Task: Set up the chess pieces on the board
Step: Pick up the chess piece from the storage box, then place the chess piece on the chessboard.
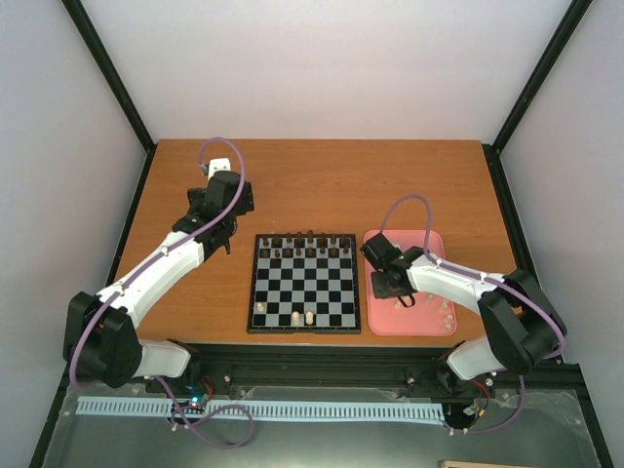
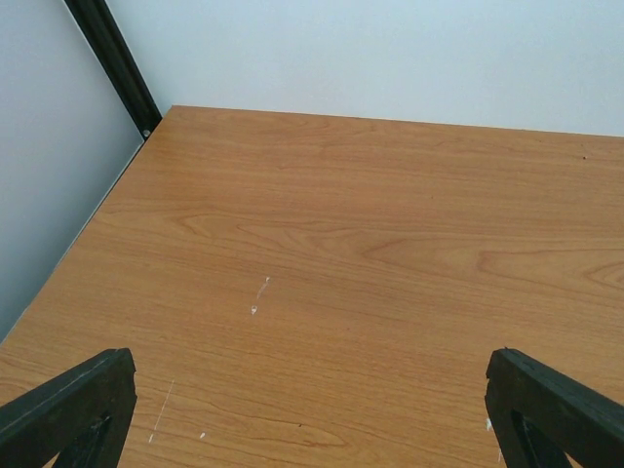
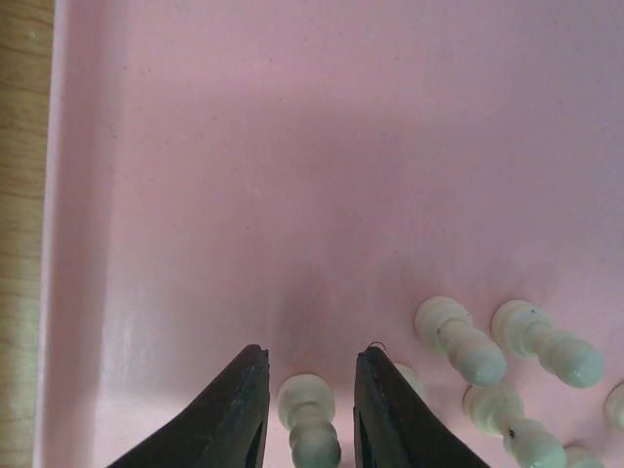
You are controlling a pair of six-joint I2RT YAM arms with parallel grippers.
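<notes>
Three cream chess pieces (image 1: 295, 318) stand on the board (image 1: 312, 288), in its near rows. Right of the board, the pink tray (image 1: 405, 322) holds more cream pieces, standing toward its near right part. Right tool (image 3: 312, 353) is low over the tray, fingers (image 3: 244, 409) parted and straddling one standing piece (image 3: 310, 421), a small gap on either side, not clamped. Dark pieces (image 1: 307, 244) line the board's far rows. Left of the board, beside its far corner, left tool (image 2: 307, 363) is released, fingers wide apart over the wooden surface (image 2: 341, 224), holding nothing.
</notes>
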